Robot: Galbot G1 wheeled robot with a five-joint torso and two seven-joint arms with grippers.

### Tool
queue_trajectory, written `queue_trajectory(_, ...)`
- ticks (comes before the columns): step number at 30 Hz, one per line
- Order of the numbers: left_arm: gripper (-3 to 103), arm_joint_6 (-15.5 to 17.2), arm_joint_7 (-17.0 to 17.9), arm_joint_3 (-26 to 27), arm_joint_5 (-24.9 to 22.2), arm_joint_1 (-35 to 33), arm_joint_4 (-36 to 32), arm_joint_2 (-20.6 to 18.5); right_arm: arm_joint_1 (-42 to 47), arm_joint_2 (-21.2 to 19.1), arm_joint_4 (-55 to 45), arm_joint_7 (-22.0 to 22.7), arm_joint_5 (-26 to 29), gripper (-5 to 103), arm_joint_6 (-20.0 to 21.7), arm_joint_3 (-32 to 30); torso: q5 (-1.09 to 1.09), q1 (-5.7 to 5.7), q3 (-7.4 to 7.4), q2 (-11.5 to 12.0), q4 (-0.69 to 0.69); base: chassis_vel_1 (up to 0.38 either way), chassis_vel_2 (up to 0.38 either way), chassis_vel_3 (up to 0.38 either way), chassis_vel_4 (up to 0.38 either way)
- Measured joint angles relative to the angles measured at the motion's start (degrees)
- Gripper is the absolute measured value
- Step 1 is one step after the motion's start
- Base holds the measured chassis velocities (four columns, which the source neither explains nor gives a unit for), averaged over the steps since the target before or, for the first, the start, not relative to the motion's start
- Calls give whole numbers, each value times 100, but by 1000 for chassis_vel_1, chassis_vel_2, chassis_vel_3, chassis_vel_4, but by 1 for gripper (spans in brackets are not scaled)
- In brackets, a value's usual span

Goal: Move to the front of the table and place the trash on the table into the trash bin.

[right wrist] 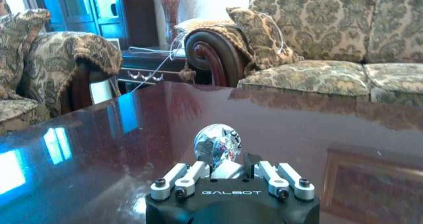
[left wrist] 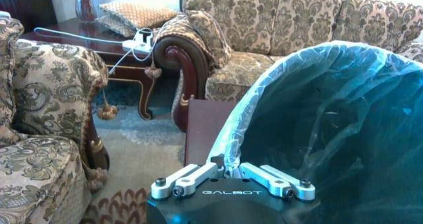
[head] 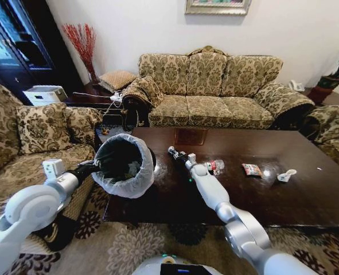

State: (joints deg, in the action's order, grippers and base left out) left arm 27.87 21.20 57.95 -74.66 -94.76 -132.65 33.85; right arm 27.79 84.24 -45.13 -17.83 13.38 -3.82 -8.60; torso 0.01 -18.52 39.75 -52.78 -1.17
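My left gripper (head: 98,165) is shut on the rim of the trash bin (head: 129,184), a dark bin lined with a white bag. It holds the bin up, tilted, beside the left end of the dark glossy table (head: 272,197). In the left wrist view the fingers (left wrist: 198,177) pinch the bag's folded edge (left wrist: 231,135). My right gripper (head: 172,152) reaches over the table's left part, shut on a shiny crumpled piece of trash (right wrist: 218,140). More trash lies to its right: a clear bottle with a red label (head: 215,167), a colourful wrapper (head: 252,169) and a white cup piece (head: 285,175).
A patterned sofa (head: 215,91) stands behind the table and an armchair (head: 37,137) is on the left. Another seat (head: 332,134) is at the right. A dark side table (head: 94,100) with cables sits in the back-left corner. Patterned carpet (head: 146,246) lies in front.
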Motion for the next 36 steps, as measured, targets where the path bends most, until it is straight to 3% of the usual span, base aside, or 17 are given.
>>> queue_trajectory(6, 0, -1, 4, 44, 3, -25, 98, -69, 741, -545, -2473, 126, 1157, 22, 334, 157, 0, -2, 1, 1, 3, 0, 0, 0, 0)
queue_trajectory(7, 0, 0, 13, 28, 8, -20, 119, -83, 893, -718, -3445, 121, 1501, 20, 508, 227, -2, -1, 0, 1, 1, 0, 0, 0, 0)
queue_trajectory(9, 0, 1, 24, 19, 9, -20, 123, -93, 941, -787, -3864, 120, 1639, 19, 598, 253, -2, -1, -1, 1, 1, 0, 0, 0, 0)
queue_trajectory(12, 0, 114, 83, 59, -91, -35, 137, -235, 1012, -1030, -5579, 104, 2203, 19, 951, 458, -3, 1, -2, 0, 0, 0, 0, 0, 0)
queue_trajectory(13, 0, 114, 83, 59, -91, -35, 137, -235, 1012, -1030, -5579, 104, 2203, 19, 951, 458, -3, 1, -2, 0, 0, 0, 0, 0, 0)
queue_trajectory(16, 0, 284, 147, 182, -316, -75, 132, -434, 1016, -1170, -6710, 98, 2618, 19, 1174, 889, 0, 0, -2, 1, 1, 0, 0, 0, 0)
queue_trajectory(22, 0, 326, 160, 210, -383, -94, 97, -586, 1186, -1285, -7249, -9, 2738, 19, 1263, 1586, -1, 1, -2, 0, 0, 0, 0, 0, 0)
queue_trajectory(28, 0, 352, 181, 185, -397, -92, -28, -580, 1584, -1297, -6955, -329, 1962, 19, 1045, 1939, -1, 0, -1, 1, 1, 0, 0, 0, 0)
queue_trajectory(32, 0, 379, 202, 229, -397, -144, -131, -562, 1667, -1251, -6828, -474, 1563, 34, 917, 1896, 0, 0, -1, 0, 1, 0, 0, 0, 0)
queue_trajectory(36, 0, 400, 225, 249, -410, -166, -206, -552, 1628, -1227, -6821, -452, 1567, 45, 915, 1921, -1, 0, -1, 0, 0, 0, 0, 0, 0)
